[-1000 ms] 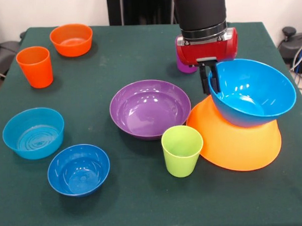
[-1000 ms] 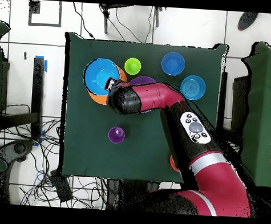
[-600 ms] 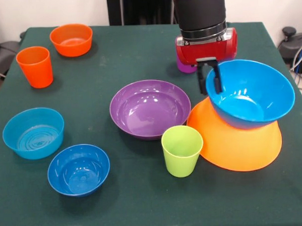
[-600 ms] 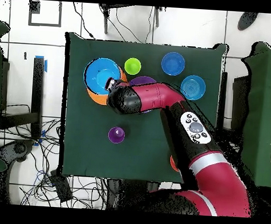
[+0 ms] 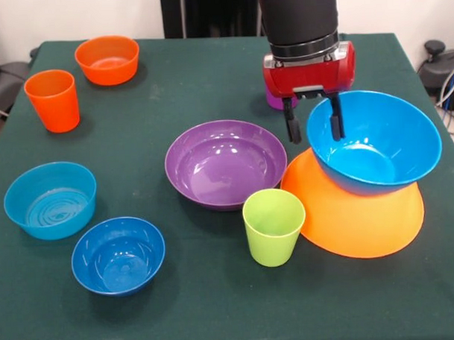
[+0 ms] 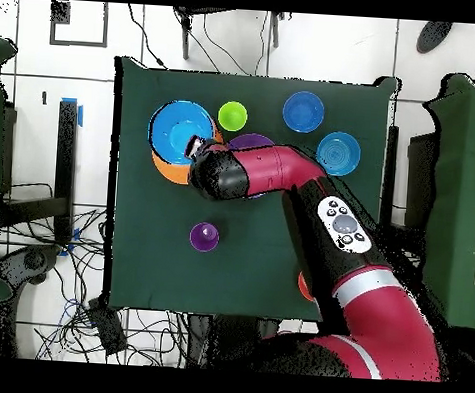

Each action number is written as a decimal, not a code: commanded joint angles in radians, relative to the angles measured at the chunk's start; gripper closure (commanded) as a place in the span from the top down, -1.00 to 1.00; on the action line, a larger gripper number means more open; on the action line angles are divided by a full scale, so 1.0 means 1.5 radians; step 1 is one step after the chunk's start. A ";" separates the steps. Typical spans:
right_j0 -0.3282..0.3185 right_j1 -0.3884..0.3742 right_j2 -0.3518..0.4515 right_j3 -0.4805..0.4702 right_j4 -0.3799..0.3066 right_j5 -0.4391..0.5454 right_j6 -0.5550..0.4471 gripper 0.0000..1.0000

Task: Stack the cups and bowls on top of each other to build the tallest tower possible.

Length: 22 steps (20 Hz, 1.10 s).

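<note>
The large blue bowl sits mouth up and slightly tilted on the upturned orange-yellow bowl, which lies mouth down toward one side edge of the bench. The hand hangs at the blue bowl's rim: its two black fingers are spread and straddle that rim, one outside the wall and one inside the bowl, released and gripping nothing. From overhead the hand shows at the blue bowl's edge under the red arm.

Just beside the orange-yellow bowl stands the lime green cup, upright, almost touching its flank. The purple bowl lies open beside both, near mid-bench. A purple cup stands behind the hand, mostly hidden in the front view; overhead it stands alone with bare cloth around it.

Well apart, across the bench, are the dark blue bowl and the straight-sided light blue bowl, near each other; the orange cup and small orange bowl stand toward the far corner.

All pieces are smooth, glossy plastic; the bench cover is matte dark green cloth. The widest open room lies toward the back edge.
</note>
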 commanded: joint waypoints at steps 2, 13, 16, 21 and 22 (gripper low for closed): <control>0.011 -0.004 -0.024 0.005 0.010 0.057 -0.009 1.00; -0.024 -0.094 0.015 0.073 0.079 0.105 -0.025 1.00; -0.037 -0.103 0.021 0.085 0.090 0.105 -0.038 1.00; -0.058 -0.093 0.024 0.083 0.079 0.090 -0.065 1.00; -0.061 -0.090 0.023 0.082 0.074 0.087 -0.071 1.00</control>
